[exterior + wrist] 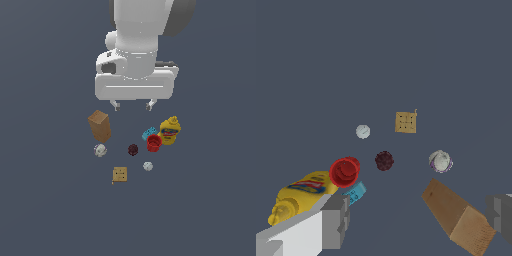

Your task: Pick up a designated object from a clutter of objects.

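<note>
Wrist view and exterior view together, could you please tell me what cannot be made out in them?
- Blue brick: in the wrist view, partly hidden behind a finger of the gripper and the red cup.
- Brown box: cut off by the wrist view's edge.
- Small pale ball: too small in both views to show its surface.
- Yellow bottle: label print too small to read.
- Arm: cut off by the exterior view's top edge.

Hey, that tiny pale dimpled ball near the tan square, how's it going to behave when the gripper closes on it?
The pale dimpled ball is round and sits free, apart from the tan square, so a nudge would probably roll it. It looks tiny next to the open gripper, so an off-centre pinch may squirt it out. Its dimples might add slight grip.
</note>
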Available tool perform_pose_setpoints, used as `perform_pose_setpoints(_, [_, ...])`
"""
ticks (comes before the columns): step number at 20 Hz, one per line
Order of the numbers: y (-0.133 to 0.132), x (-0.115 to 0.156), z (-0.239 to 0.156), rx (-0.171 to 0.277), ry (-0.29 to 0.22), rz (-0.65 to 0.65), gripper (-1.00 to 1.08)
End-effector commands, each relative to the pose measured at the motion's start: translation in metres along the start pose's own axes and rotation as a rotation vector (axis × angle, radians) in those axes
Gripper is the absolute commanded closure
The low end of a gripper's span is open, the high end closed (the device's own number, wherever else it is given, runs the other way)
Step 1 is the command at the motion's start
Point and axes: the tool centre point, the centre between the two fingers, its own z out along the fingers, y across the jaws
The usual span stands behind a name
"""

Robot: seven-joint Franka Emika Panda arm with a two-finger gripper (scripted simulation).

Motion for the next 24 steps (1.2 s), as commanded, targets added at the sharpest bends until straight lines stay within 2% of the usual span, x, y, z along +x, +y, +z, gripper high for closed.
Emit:
perform_pose_setpoints(1, [0.0, 0.0, 0.0, 0.0, 0.0, 0.0, -0.92])
perform_pose_setpoints(10, [0.002, 0.001, 0.001, -0.026, -0.016, -0.019, -0.92])
perform_pose_setpoints(17, [0.001, 0.002, 0.003, -0.025, -0.016, -0.01, -0.92])
perform_pose_setpoints(24, [-0.006, 0.01, 0.023, -0.018, -0.019, 0.045, -0.92])
